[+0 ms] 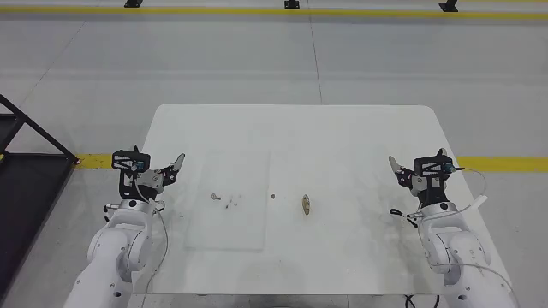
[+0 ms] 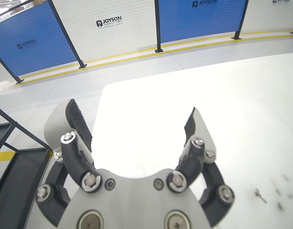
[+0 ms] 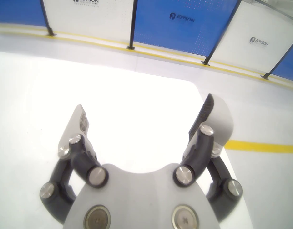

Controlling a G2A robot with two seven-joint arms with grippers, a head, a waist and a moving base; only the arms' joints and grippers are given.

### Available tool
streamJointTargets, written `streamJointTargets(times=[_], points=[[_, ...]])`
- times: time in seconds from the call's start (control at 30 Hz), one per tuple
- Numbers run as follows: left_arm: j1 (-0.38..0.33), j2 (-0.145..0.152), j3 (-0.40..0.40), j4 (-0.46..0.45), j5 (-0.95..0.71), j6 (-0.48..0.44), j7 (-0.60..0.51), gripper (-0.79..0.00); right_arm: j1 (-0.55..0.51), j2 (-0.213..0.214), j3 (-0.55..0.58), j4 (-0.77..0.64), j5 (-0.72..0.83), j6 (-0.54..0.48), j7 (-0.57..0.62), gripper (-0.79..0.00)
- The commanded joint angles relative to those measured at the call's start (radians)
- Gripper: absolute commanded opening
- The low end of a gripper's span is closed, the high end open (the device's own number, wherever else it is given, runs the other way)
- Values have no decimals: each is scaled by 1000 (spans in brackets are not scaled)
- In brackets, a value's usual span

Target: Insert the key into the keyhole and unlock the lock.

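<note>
Left end effector (image 2: 132,106) and right end effector (image 3: 144,101) stand wide, empty, flanking key (image 1: 217,197) and lock (image 1: 305,205) (untouched) so we may approach either.

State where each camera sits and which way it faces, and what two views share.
Top view: mounted overhead, looking down at the table; left arm and right arm show.
Left wrist view: on that wrist, facing across the table toward the fence; open left tool shows.
Right wrist view: on that wrist, facing the same fence; open right tool shows.
Shared: top and left wrist views both show the key.
</note>
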State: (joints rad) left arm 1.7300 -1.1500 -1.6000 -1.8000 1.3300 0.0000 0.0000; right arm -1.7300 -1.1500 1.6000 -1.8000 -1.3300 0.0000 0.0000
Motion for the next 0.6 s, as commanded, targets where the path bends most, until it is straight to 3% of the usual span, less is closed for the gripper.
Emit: streamJointTargets(times=[0.0, 0.33, 0.57], points=[[0, 0, 0, 0, 0, 0, 0, 0, 0, 0, 0, 0, 0, 0, 0, -1], [-4, 0, -2, -4, -5, -3, -4, 0, 0, 0, 0, 0, 0, 0, 0, 0], [-35, 5, -42, -128, -136, -110, -234, 0, 0, 0, 0, 0, 0, 0, 0, 0]])
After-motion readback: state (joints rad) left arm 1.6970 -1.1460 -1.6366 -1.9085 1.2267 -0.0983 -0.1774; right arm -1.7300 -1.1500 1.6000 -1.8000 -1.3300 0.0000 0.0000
